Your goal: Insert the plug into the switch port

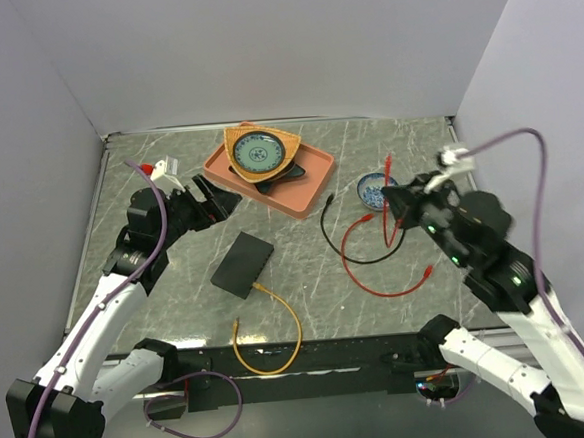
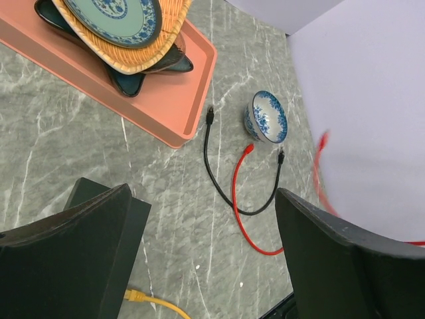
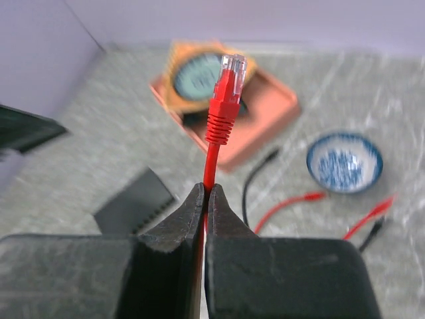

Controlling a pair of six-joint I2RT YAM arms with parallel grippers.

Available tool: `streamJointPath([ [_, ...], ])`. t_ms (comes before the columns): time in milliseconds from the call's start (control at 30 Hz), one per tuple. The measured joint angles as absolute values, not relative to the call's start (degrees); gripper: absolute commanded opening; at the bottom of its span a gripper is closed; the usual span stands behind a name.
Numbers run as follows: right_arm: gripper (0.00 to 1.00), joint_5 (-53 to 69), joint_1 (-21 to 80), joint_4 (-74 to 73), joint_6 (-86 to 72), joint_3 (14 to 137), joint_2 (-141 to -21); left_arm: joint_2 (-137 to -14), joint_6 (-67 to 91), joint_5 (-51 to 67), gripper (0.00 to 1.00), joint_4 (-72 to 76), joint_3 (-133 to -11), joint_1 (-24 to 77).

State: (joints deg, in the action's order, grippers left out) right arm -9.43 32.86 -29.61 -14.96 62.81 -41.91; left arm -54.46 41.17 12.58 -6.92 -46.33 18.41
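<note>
A yellow cable [image 1: 299,327] is looped at the near edge of the worktop [image 1: 329,312]. Its far end is seen touching the right-hand long edge of the switch [image 1: 243,263]. The switch is laid flat near mid-worktop, its long axis running near-left to far-right. No switch port can be resolved individually, but that right-hand edge is judged to carry the row.

Right of the switch and slightly farther, the right tool [image 3: 204,193] is clamped together on the red cable [image 3: 211,159]. The plug [image 3: 229,76] projects beyond its fingertips. The plug is judged to need bringing leftward and nearer, then squaring to that edge.

The left tool [image 1: 208,198], just far-left of the switch, is held apart and empty.
</note>
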Motion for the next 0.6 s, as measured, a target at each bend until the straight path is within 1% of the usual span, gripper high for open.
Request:
streamJointPath([
  [100,0.00,-8.4,32.8,-28.1,-13.6,63.4,-36.9,-54.4,41.2,12.6,0.96,-6.9,-46.3,18.4],
  [267,0.00,-6.2,32.9,-26.6,-11.3,63.7,-37.1,-54.2,41.2,12.6,0.96,-6.8,-46.3,18.4],
  [400,0.00,-0.4,32.8,-26.8,-8.0,63.7,-40.4,-54.2,41.2,12.6,0.96,-6.7,-46.3,18.4],
  [533,0.00,5.5,32.8,-28.1,-4.9,63.1,-47.7,-54.2,40.9,13.9,0.96,-6.1,-46.2,18.3],
  [600,0.00,8.4,32.9,-27.3,-3.9,60.6,-50.7,-54.2,40.9,15.7,0.96,-3.3,-45.1,18.3],
])
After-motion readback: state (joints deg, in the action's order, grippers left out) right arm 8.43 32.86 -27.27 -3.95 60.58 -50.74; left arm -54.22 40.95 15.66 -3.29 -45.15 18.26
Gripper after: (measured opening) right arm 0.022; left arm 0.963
